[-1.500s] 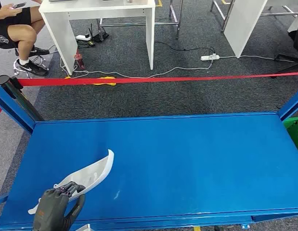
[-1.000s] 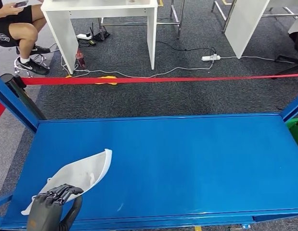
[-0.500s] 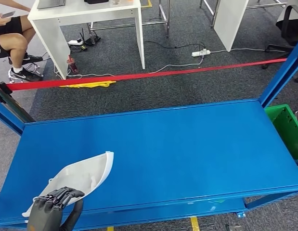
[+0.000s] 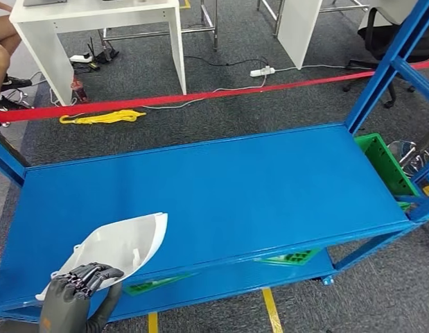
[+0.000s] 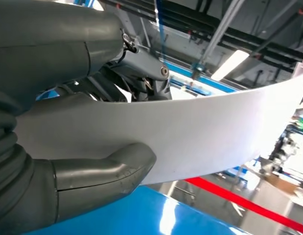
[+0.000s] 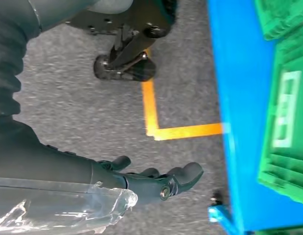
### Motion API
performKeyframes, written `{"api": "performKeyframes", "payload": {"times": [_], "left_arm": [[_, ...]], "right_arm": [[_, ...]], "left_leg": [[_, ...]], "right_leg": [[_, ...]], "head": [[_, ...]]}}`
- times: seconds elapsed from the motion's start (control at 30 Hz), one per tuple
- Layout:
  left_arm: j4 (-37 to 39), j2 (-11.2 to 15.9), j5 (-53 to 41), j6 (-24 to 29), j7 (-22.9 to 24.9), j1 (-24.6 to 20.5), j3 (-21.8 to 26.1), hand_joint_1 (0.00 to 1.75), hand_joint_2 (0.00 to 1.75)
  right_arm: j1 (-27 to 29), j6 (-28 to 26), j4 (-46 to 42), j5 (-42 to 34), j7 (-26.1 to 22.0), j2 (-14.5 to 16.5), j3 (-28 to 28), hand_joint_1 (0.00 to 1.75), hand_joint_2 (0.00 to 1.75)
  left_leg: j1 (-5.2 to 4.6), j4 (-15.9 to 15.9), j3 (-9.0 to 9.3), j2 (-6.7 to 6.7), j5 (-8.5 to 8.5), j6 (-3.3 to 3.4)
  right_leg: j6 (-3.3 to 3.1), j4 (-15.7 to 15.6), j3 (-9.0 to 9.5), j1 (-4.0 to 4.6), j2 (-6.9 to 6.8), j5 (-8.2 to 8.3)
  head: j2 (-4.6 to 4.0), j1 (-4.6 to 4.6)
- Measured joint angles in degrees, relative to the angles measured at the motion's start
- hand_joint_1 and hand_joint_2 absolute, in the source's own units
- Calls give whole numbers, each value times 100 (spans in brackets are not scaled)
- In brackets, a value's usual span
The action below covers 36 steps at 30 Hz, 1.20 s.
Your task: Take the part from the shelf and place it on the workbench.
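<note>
The part (image 4: 118, 244) is a curved white plastic shell, held over the near left corner of the blue shelf (image 4: 228, 187). My left hand (image 4: 76, 300) grips its near end, dark fingers over the top edge. The left wrist view has the thumb (image 5: 105, 169) pressed against the white part (image 5: 216, 132) with the fingers on the other side. My right hand (image 6: 153, 181) hangs beside the shelf frame above the floor, fingers apart, holding nothing.
The blue shelf has upright posts at its far corners (image 4: 382, 69). Green bins sit at its right end (image 4: 387, 163) and on the lower level (image 6: 286, 122). A red barrier tape (image 4: 202, 97) crosses the carpet beyond, with white tables (image 4: 97, 28) behind. Yellow floor lines (image 6: 172, 129) run below.
The whole view has shifted: the camera has pulled back and turned, so the shelf looks farther and its lower level appears. My left hand keeps hold of the white part.
</note>
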Motion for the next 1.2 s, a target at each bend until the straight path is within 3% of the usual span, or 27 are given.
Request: {"api": "performKeyframes", "payload": {"times": [0.03,0.07,0.1,0.13,0.17,0.2,0.23,0.3,0.37,0.4,0.47,0.53,0.57,0.6,0.63,0.67,0.73,0.8,0.87,0.9,0.93,0.97,1.03,1.07,1.1,1.13,1.2], "left_arm": [[1,-48,26,1,-79,-2,27,175,175],[1,-93,51,1,-152,-6,52,175,175],[2,-136,78,1,-216,-10,72,175,175],[2,-176,103,1,-278,-11,94,175,175],[2,-218,125,1,-340,-8,120,175,175],[2,-257,141,2,-398,-1,148,175,175],[2,-292,157,2,-453,7,177,175,175],[2,-347,188,4,-543,14,222,175,175],[2,-384,216,5,-599,15,252,175,175],[2,-397,224,5,-614,20,262,175,175],[2,-414,239,5,-630,31,277,175,175],[3,-424,249,5,-636,37,285,175,175],[4,-428,251,5,-636,39,288,175,175],[4,-431,252,5,-637,40,291,175,175],[4,-434,252,5,-637,39,293,175,175],[4,-435,253,5,-639,40,294,175,175],[3,-439,254,7,-644,38,297,175,175],[2,-445,268,9,-656,38,300,175,175],[2,-458,319,11,-707,32,306,175,175],[2,-472,357,11,-759,22,313,175,175],[2,-487,401,12,-815,14,324,175,175],[2,-504,459,13,-870,13,338,175,175],[2,-526,660,14,-971,20,356,175,175],[2,-542,808,11,-1040,21,362,175,175],[2,-563,947,3,-1122,14,365,175,175],[3,-590,1052,-6,-1197,6,370,175,175],[3,-632,1144,-15,-1293,-3,381,175,175]], "right_arm": [[-21,31,-13,75,-21,1,-68,0,175],[-47,55,-21,145,-48,2,-141,0,175],[-69,74,-26,219,-80,4,-211,0,175],[-92,100,-36,303,-122,8,-286,0,175],[-112,129,-47,392,-166,12,-363,0,175],[-136,164,-58,483,-211,19,-435,0,175],[-167,197,-66,564,-257,26,-505,0,175],[-224,243,-69,677,-325,42,-633,0,175],[-250,282,-69,753,-378,55,-768,0,175],[-256,305,-70,779,-405,60,-827,0,175],[-280,362,-72,826,-462,68,-901,0,175],[-316,396,-72,855,-502,76,-941,0,175],[-331,404,-71,861,-511,81,-961,0,175],[-340,406,-71,865,-515,84,-983,0,175],[-345,409,-71,867,-516,86,-999,0,175],[-346,410,-71,868,-517,90,-1012,0,175],[-350,412,-73,869,-519,100,-1025,0,175],[-358,428,-76,890,-533,105,-1049,0,175],[-358,461,-73,974,-584,105,-1107,0,175],[-357,476,-67,1048,-625,105,-1151,0,175],[-361,489,-62,1122,-666,105,-1196,0,175],[-374,502,-56,1199,-708,105,-1239,0,175],[-423,523,-40,1335,-781,105,-1306,0,175],[-456,533,-27,1405,-819,105,-1342,0,175],[-487,543,-11,1478,-854,105,-1390,0,175],[-514,554,6,1545,-886,105,-1440,0,175],[-556,595,33,1667,-942,105,-1541,0,175]], "left_leg": [[-6,6,-67,64,52,3],[-11,14,-135,124,104,2],[-13,28,-207,182,153,-2],[-14,46,-280,236,198,-10],[-15,68,-342,280,236,-25],[-23,90,-394,322,271,-48],[-31,109,-428,362,306,-72],[-42,125,-451,445,389,-118],[-29,137,-466,476,425,-166],[-19,197,-499,406,332,-202],[3,630,-651,187,-121,-274],[12,1385,-861,63,-614,-310],[12,1653,-903,45,-708,-311],[11,1733,-860,32,-674,-302],[11,1589,-714,13,-539,-285],[11,1261,-475,-28,-362,-260],[16,453,44,-212,-176,-198],[10,32,266,-335,-187,-162],[10,-17,208,-264,-149,-127],[17,-27,160,-212,-110,-92],[26,-37,108,-152,-62,-51],[33,-47,56,-89,-12,-18],[17,-43,-50,39,79,10],[10,-39,-106,107,125,12],[4,-33,-166,172,173,12],[-1,-23,-230,230,219,8],[-12,9,-346,318,305,-18]], "right_leg": [[14,347,-42,-2,-36,-185],[24,585,-25,-3,-52,-226],[31,651,75,-3,-61,-132],[36,509,281,-3,-81,43],[39,185,573,-3,-135,190],[42,-253,918,8,-220,227],[19,-683,1213,23,-298,185],[-47,-1137,1445,59,-355,46],[-151,-1172,1353,57,-292,102],[-203,-1174,1325,47,-262,148],[-287,-1179,1233,24,-195,267],[-312,-1160,1081,24,-98,392],[-311,-1148,995,25,-43,451],[-305,-1136,911,26,9,504],[-293,-1123,837,25,61,550],[-277,-1107,773,24,115,591],[-223,-1077,664,28,219,671],[-155,-1066,575,17,310,770],[-87,-1068,490,-2,376,856],[-56,-1024,429,-2,328,797],[-22,-890,357,1,242,636],[7,-635,266,0,128,375],[68,124,94,-7,-30,-173],[87,458,57,-10,-53,-292],[100,641,94,-12,-63,-262],[104,624,226,-12,-73,-113],[89,5,790,-7,-184,192]], "head": [[0,2],[0,-1],[0,1],[0,1],[0,2],[0,4],[0,0],[0,-4],[0,-4],[0,-8],[0,-18],[0,-24],[0,-24],[0,-26],[0,-27],[0,-27],[0,-24],[0,-22],[0,-27],[0,-26],[0,-11],[0,3],[0,37],[0,38],[0,39],[0,39],[0,40]]}}
